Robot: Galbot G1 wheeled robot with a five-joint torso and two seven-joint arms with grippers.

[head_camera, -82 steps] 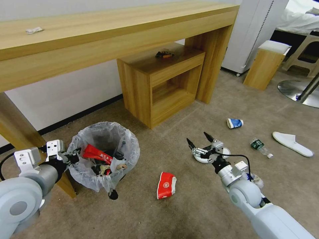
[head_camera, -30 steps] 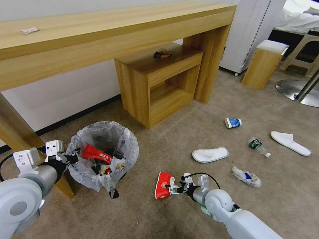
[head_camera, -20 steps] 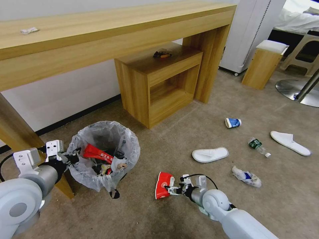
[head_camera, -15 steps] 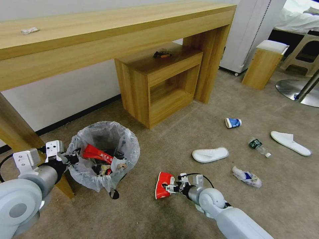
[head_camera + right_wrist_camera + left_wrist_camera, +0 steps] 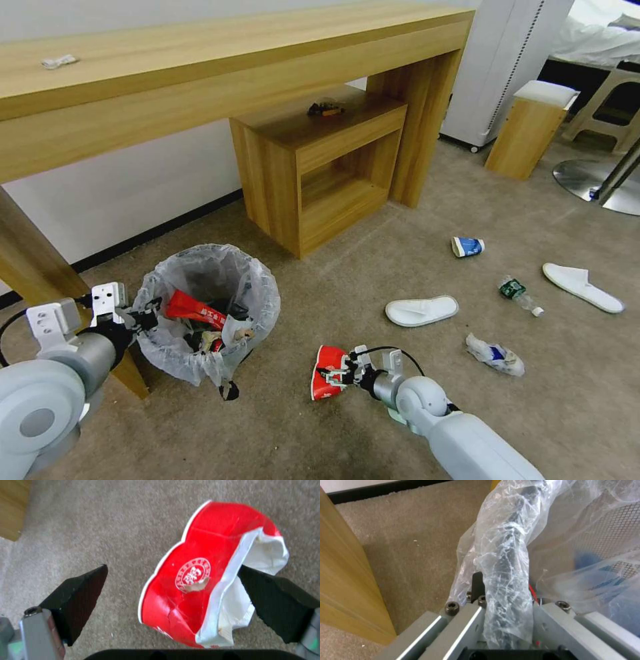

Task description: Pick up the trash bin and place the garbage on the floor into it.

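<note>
The trash bin (image 5: 265, 297), lined with a crinkly white bag, holds red wrappers and stands on the floor (image 5: 373, 267) by the desk leg. My left gripper (image 5: 145, 316) is shut on its bag-wrapped rim (image 5: 506, 565); the left wrist view has that gripper (image 5: 506, 605) clamping the rim. A crushed red paper cup (image 5: 325, 372) lies on the carpet. My right gripper (image 5: 335, 375) is open, low over the carpet. In the right wrist view the gripper (image 5: 172, 567) has its black fingers (image 5: 80, 597) on either side of the cup (image 5: 200, 580), one of them against its white rim.
More garbage lies to the right: a white slipper (image 5: 421, 310), crumpled wrapper (image 5: 495, 355), bottle (image 5: 519, 293), blue cup (image 5: 468, 246) and another slipper (image 5: 583, 287). A long wooden desk (image 5: 200, 73), its leg (image 5: 33, 273) and a cabinet (image 5: 320, 167) stand behind. A stool (image 5: 530, 127) is far right.
My right arm swung from above the white slipper down to the red cup, then crept forward until its fingers straddle the cup. The left gripper and the bin have stayed put.
</note>
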